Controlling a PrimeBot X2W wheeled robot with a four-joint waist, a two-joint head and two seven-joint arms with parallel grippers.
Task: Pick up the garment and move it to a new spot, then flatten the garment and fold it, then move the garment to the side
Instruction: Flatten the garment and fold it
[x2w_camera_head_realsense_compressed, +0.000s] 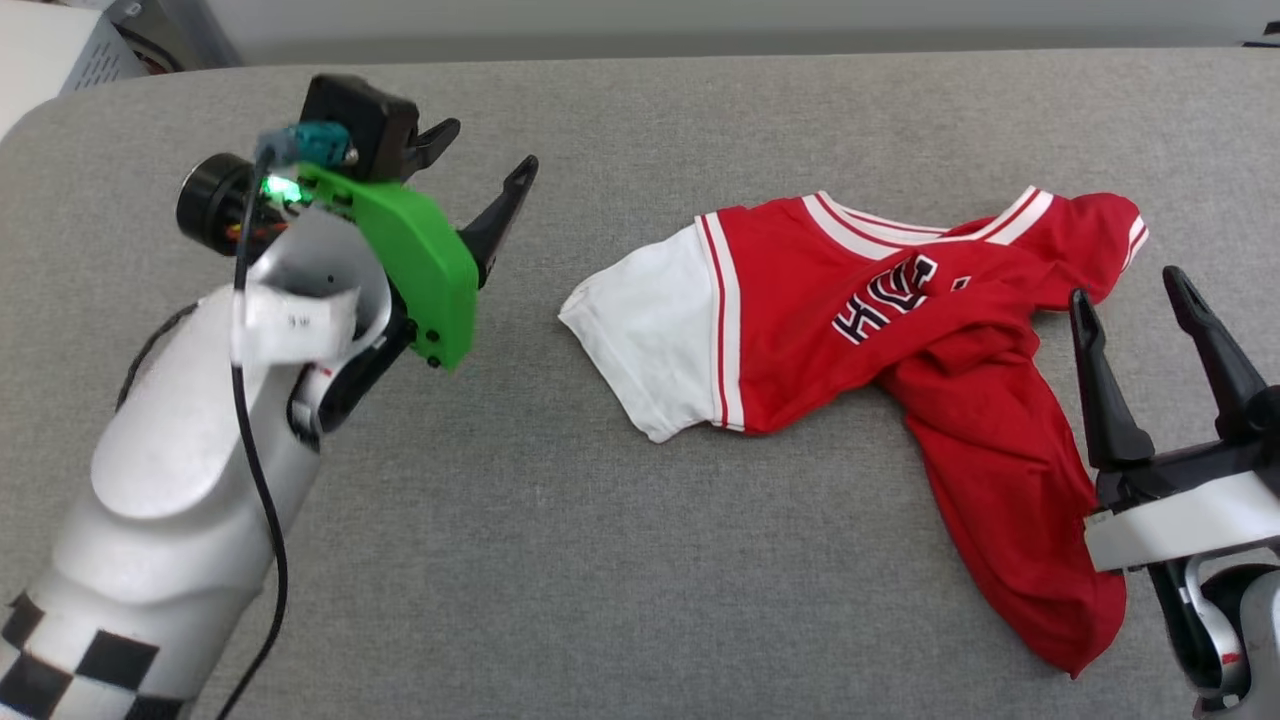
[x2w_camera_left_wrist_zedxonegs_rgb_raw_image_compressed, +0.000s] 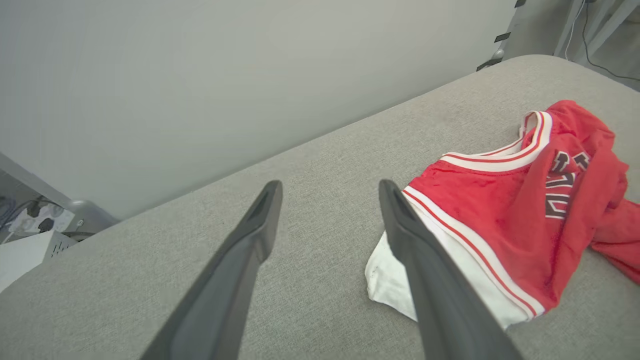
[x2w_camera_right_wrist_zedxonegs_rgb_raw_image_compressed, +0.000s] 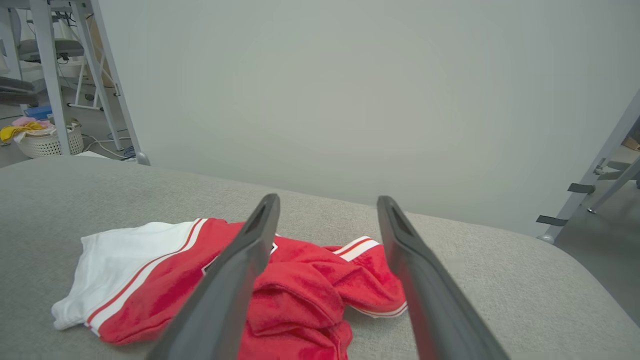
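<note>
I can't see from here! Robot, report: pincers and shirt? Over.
Left pincer open, empty, left of shirt. Right pincer open, empty, by shirt's right side. Shirt crumpled on grey surface, not held. Nothing in the way.

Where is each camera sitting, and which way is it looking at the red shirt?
Head view: on the robot's head, looking forward and down at the garment on the grey padded surface; shows the left gripper, its pale forearm and the right gripper.
Left wrist view: on the left wrist, looking along its fingers toward the white sleeve and the wall.
Right wrist view: on the right wrist, looking along its fingers over the garment's red part.
Both wrist views share the white sleeve and the wall.
</note>
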